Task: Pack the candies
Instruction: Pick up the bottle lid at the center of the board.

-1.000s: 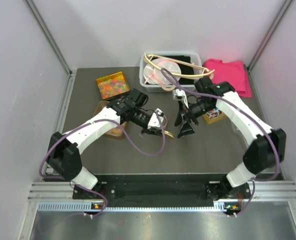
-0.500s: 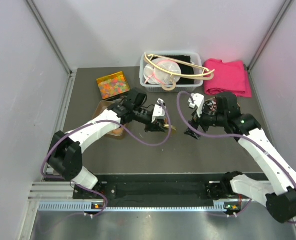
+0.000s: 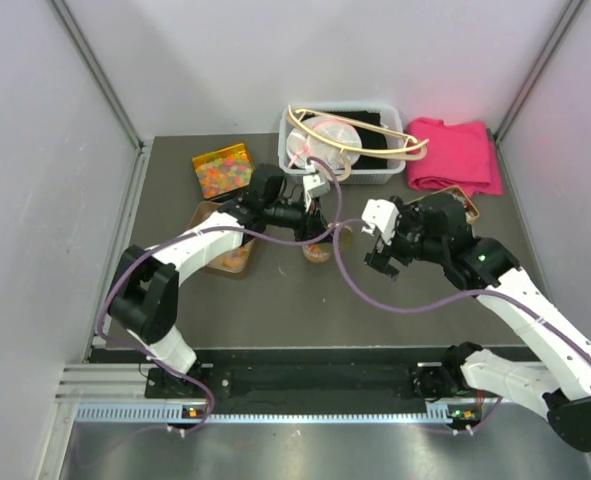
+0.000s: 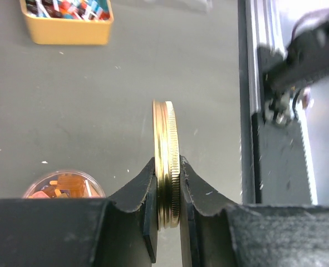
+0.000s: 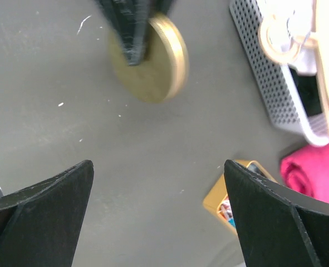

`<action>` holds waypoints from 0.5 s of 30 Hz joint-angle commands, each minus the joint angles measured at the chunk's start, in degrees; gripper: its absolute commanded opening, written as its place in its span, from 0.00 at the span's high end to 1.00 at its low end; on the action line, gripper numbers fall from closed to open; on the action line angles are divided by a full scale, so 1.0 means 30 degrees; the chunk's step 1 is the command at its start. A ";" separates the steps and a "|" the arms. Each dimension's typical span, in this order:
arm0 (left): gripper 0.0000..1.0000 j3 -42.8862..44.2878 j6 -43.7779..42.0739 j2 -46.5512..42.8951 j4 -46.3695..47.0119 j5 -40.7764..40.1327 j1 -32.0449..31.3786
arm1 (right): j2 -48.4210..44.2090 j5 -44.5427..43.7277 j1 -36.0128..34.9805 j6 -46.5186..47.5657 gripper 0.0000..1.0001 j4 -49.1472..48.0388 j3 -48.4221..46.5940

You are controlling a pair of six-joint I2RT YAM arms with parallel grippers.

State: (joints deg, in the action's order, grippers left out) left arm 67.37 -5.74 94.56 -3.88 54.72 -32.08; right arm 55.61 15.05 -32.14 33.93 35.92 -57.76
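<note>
Gummy candies [image 3: 223,172] fill a yellow tin at the far left. More orange candies lie in a small clear jar [image 3: 316,252], seen low left in the left wrist view as the jar [image 4: 63,186]. My left gripper [image 3: 318,230] hangs just beyond the jar, shut on a gold screw lid [image 4: 167,161] held on edge. The right wrist view shows that lid [image 5: 151,61] from its flat side. My right gripper [image 3: 379,262] stands open to the right of the jar; its fingers [image 5: 44,208] are wide apart over bare table.
A white basket [image 3: 375,165] with a coat hanger sits at the back, a pink cloth [image 3: 457,165] to its right. A tin of wrapped sweets [image 3: 459,203] lies behind my right arm, and another tin [image 3: 225,255] under my left arm. The rail [image 4: 253,111] marks the near table edge.
My right gripper has opened wide, and its arm has swung out to the right. My left gripper has carried the gold lid toward the far side, over the jar.
</note>
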 commanded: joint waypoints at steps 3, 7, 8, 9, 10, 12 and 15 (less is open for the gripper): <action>1.00 0.0687 0.6857 -0.0290 0.4542 -0.0367 0.0730 | 0.0270 -0.1909 -0.2175 0.2340 0.01 0.0535 -0.1899; 1.00 0.0774 0.8852 -0.0759 0.5250 -0.0717 0.0936 | 0.0913 -0.1882 -0.2675 0.2342 0.01 0.1120 -0.3738; 1.00 0.1180 0.8827 -0.0789 0.4755 -0.1097 0.0907 | 0.1205 -0.1736 -0.2791 0.2312 0.01 0.1296 -0.4181; 1.00 0.1475 0.8624 -0.0876 0.4257 -0.1478 0.0936 | 0.1382 -0.1706 -0.2821 0.2254 0.01 0.1646 -0.4678; 1.00 0.1826 0.7693 -0.0848 0.3614 -0.2526 0.0936 | 0.1500 -0.1735 -0.2880 0.2224 0.01 0.1794 -0.5640; 1.00 0.3611 0.6517 -0.0470 0.0425 -0.4199 0.0878 | 0.2083 -0.1968 -0.2968 0.2341 0.01 0.2552 -0.6641; 1.00 0.5397 0.4231 -0.0058 -0.2277 -0.7743 0.0819 | 0.2787 -0.2701 -0.3056 0.2429 0.01 0.2790 -0.8107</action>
State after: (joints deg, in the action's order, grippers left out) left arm 75.68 13.30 94.65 -1.85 44.80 -29.39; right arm 62.06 9.54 -40.27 40.45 42.52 -75.37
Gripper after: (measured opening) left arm 0.212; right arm 0.987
